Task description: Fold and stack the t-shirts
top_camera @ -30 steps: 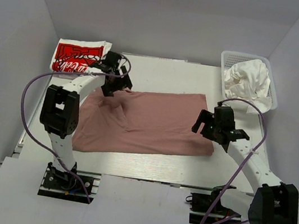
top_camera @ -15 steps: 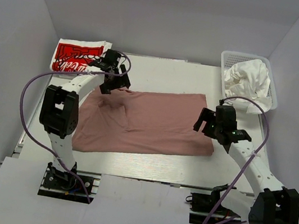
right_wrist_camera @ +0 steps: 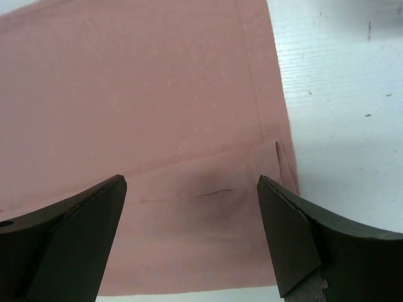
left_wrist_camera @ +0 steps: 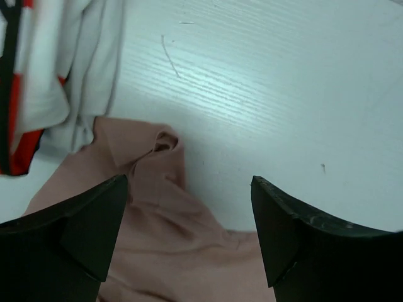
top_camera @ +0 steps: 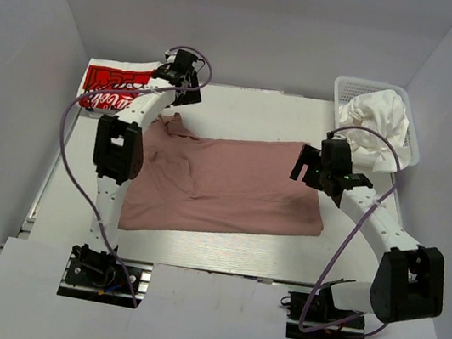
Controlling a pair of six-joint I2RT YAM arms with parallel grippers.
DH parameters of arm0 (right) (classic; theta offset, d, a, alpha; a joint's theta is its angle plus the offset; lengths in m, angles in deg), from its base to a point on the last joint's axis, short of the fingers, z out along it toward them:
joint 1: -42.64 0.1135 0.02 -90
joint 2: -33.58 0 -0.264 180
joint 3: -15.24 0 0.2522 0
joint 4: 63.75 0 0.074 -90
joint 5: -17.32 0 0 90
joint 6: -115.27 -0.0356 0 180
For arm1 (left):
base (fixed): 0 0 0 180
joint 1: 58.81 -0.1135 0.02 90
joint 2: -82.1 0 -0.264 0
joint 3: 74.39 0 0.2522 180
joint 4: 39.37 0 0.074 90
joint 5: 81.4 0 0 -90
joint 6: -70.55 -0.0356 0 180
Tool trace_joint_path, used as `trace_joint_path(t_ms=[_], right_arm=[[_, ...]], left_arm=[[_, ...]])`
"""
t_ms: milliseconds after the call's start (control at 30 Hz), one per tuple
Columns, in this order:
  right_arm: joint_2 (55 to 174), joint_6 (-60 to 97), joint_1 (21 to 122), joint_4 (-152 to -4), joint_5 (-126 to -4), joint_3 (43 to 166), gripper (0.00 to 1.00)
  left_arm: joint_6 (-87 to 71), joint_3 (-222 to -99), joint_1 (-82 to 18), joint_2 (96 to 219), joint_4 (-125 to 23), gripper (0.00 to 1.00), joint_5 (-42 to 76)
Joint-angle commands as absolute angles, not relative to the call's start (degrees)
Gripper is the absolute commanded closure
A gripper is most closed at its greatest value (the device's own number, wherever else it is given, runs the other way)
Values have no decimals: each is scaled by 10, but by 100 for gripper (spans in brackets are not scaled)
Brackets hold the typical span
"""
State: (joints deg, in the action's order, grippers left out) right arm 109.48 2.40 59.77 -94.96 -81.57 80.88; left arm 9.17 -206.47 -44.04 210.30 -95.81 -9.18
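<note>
Pink t-shirt [top_camera: 232, 183] flat; white tees [top_camera: 376, 118] in basket [top_camera: 369, 83]

Dusty-pink cotton t-shirt [top_camera: 224, 182]: one plain, even shade, no print showing. Off its far-left corner, the folded white cotton t-shirt [top_camera: 114, 87] flashed a red panel with white lettering. Off its far-right corner, white on white: crumpled plain white tees [top_camera: 376, 116] in the white plastic mesh basket [top_camera: 339, 89]. Beneath, the white table [top_camera: 245, 104] showed fine grain. Left arm [top_camera: 104, 210] and right arm [top_camera: 373, 220] were white with black joints, cables [top_camera: 63, 127] purple.
</note>
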Motion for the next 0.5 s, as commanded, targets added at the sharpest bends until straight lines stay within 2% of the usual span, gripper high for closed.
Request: trace_joint_path(t_ms=[0,100,467], right_arm=[[1115,36,598,-932,-829,831,10],[1132,37,598,-934,-832,845,10],[1192,44,596,-951,-861,886,10]], left_arm=[[56,-2143,-438,2156,-980,13,-103],[50,-2184,-444,2192,-969,16,-109],[50,-2172,-449,2231,-941,28,-160]])
